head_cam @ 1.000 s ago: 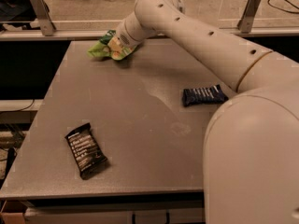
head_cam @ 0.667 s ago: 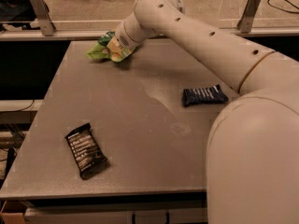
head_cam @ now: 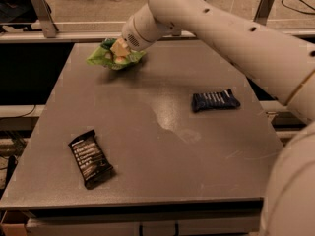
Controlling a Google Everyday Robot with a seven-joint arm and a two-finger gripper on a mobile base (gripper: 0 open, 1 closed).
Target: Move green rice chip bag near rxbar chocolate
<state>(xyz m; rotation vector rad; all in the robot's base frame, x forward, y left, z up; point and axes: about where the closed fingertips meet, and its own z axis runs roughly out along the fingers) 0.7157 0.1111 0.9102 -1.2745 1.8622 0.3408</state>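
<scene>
The bag [head_cam: 104,59] was at the far left of the table [head_cam: 162,181], close to its back edge, a crumpled light-green packet bunched up around the gripper [head_cam: 119,49]. The gripper was clamped on it from the right side, with one pale finger [head_cam: 119,46] pressed into the crinkled top of the packet. A dark shadow lay on the tabletop just under and in front of the bag, but whether the bag's lower edge touched the surface could not be told. The white arm [head_cam: 221,28] reached in from the right (it filled most of the upper right of the view) and sloped down to the bag. The rxbar [head_cam: 91,158] lay flat near the front left of the table, a black wrapper with rows of white text, turned at a slant and well apart from the bag. A blue bar [head_cam: 215,100] lay flat toward the right side, about midway back, apart from both. Between the two bars a pale smear [head_cam: 170,119] marked the grey surface. Beyond the back edge stood two metal posts, one at the left [head_cam: 42,14] and one at the right [head_cam: 263,4].
</scene>
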